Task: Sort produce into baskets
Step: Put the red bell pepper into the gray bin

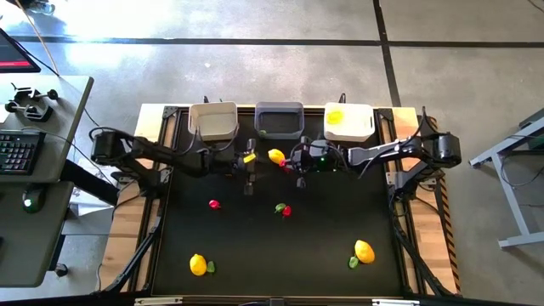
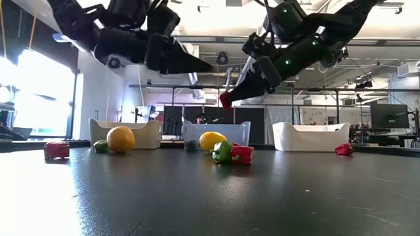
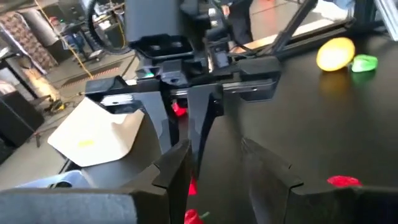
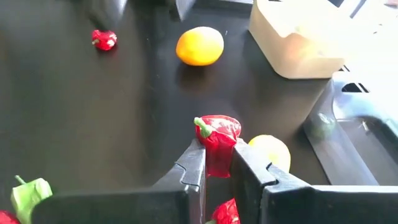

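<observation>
Nearest the front edge of the black surface (image 1: 255, 255) lie two yellow lemons, each touching a small green piece: the left lemon (image 1: 198, 264) with its green piece (image 1: 211, 267), and the right lemon (image 1: 364, 251) with its green piece (image 1: 353, 263). Toward the middle of the surface a lone red pepper (image 1: 213, 204) lies on the left side, well apart from a green pepper (image 1: 280, 206) and a red pepper (image 1: 287, 211) that touch each other. Farther back, both arms meet above the surface, just in front of the baskets. The right gripper (image 4: 217, 163) hangs in the air with its fingers clamped on a red pepper (image 4: 217, 140), which stands clear of the surface. The left gripper (image 3: 214, 171) faces it closely from the other side; its fingers stand apart, with nothing between them. Another lemon (image 1: 276, 156) lies between and just beyond the two grippers. At the back edge three baskets stand in a row: a cream-white basket (image 1: 213, 121) on the left, a dark grey basket (image 1: 279, 120) in the middle holding one green piece (image 1: 263, 133), and a white basket (image 1: 348, 122) on the right holding a lemon (image 1: 336, 116).
</observation>
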You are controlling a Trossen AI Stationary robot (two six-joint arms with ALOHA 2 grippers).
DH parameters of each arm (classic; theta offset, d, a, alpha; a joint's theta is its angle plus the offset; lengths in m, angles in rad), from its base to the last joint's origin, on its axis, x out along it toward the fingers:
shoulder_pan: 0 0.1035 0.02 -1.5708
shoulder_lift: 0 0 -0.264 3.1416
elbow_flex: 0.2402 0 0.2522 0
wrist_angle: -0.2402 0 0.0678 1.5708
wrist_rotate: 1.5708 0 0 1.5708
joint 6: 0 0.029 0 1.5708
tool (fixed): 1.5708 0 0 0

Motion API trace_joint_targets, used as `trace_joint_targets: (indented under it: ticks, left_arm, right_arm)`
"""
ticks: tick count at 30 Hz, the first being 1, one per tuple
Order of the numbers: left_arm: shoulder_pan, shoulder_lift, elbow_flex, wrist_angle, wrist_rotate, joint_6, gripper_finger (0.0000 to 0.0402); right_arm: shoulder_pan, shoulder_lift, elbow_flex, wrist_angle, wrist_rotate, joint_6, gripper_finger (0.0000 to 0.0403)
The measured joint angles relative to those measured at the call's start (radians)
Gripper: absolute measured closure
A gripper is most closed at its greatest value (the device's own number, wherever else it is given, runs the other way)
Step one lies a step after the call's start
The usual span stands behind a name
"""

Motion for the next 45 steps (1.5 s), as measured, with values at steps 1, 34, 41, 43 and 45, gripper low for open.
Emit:
trace_joint_targets:
  ticks: [1, 34, 41, 43, 45]
  left_arm:
    - [-0.006, 0.012, 0.010, 0.000, -0.024, 0.004, 0.0277]
    - [-0.011, 0.152, 0.106, 0.002, -0.126, -0.075, 0.0354]
    - [0.011, 0.151, 0.106, 0.001, -0.117, -0.093, 0.0385]
    - [0.013, 0.151, 0.106, 0.000, -0.095, -0.095, 0.0397]
    - [0.016, 0.151, 0.106, -0.004, -0.083, -0.112, 0.0399]
  right_arm:
    - [0.000, 0.000, 0.000, 0.006, 0.000, 0.000, 0.0366]
    - [0.002, 0.000, 0.001, 0.030, -0.001, -0.009, 0.0366]
    - [0.002, 0.000, 0.001, 0.030, -0.011, 0.026, 0.0366]
    - [0.002, 0.000, 0.001, 0.030, -0.012, 0.030, 0.0366]
    - [0.002, 0.000, 0.001, 0.029, -0.012, 0.030, 0.0361]
